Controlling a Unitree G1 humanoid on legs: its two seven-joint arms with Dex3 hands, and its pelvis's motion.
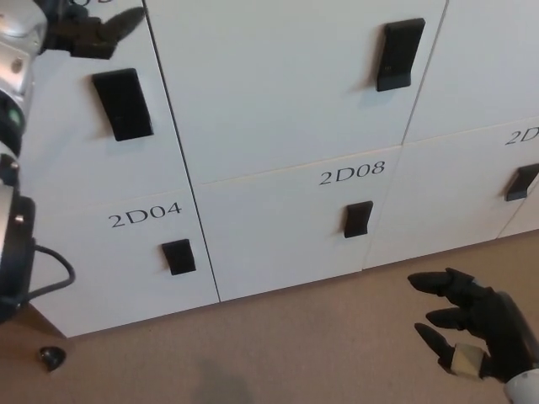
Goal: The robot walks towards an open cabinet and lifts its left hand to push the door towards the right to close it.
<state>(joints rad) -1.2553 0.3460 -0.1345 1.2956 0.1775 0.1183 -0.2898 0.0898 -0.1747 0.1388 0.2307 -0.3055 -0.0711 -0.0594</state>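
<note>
Lying flush with its neighbours, the door [286, 84] looked closed; the left hand [88, 32] hung empty, fingers spread, beside it; the right hand [476, 324] hovered low, open and unneeded.

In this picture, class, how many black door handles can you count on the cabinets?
5: upper left handle, upper middle handle, the small one under 2D04, one under 2D08, and one cut off at the right edge. More may lie outside the frame.
</note>
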